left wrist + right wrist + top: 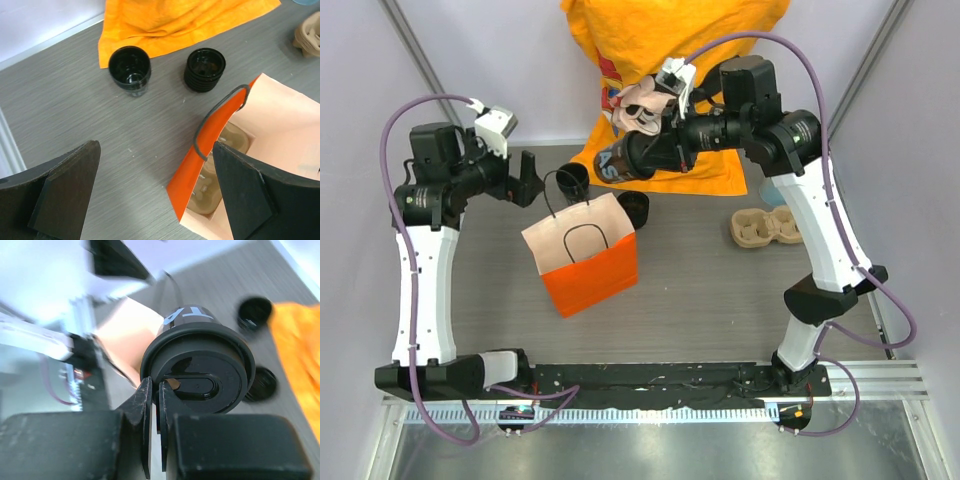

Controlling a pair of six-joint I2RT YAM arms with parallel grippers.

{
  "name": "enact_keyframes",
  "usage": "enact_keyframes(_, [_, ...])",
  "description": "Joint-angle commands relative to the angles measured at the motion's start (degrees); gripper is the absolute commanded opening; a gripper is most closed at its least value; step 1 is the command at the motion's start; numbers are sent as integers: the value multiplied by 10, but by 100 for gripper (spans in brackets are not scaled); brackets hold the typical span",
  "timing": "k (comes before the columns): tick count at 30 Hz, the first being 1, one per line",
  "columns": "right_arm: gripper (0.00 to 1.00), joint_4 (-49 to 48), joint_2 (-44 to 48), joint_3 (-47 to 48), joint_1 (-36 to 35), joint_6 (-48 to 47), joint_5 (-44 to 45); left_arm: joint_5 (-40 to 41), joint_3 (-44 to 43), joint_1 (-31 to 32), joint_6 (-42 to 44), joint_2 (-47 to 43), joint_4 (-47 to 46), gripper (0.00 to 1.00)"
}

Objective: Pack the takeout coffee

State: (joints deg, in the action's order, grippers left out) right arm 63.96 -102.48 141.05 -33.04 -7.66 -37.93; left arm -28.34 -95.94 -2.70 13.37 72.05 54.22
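The bag (590, 275) is orange outside and pale peach inside, with a dark handle (199, 140). The cloth (720, 30) is orange. The coffee (200, 375) is all black, with light blue letters on its side. The table (720, 300) is streaked grey; the carrier (767, 226) tan; the open cup (129, 70) black.

Overhead + wrist cams, shared bag (590, 278)

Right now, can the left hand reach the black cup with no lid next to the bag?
Probably yes. The left hand is open and points toward the lidless black cup, with only bare table between them. The orange bag stands off to one side, not in the path.
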Motion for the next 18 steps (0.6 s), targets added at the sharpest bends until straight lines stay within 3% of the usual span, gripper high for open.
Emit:
enact_keyframes(1, [1,-94,1,1,-3,118,-115,-20,-2,22,20,11,-32,100])
enact_keyframes(11, [1,-111,-30,-43,-21,188,-104,-39,-7,63,29,34,-33,100])
enact_keyframes(18, [1,-105,-19,-89,-67,203,-34,-44,-2,68,26,39,-33,95])
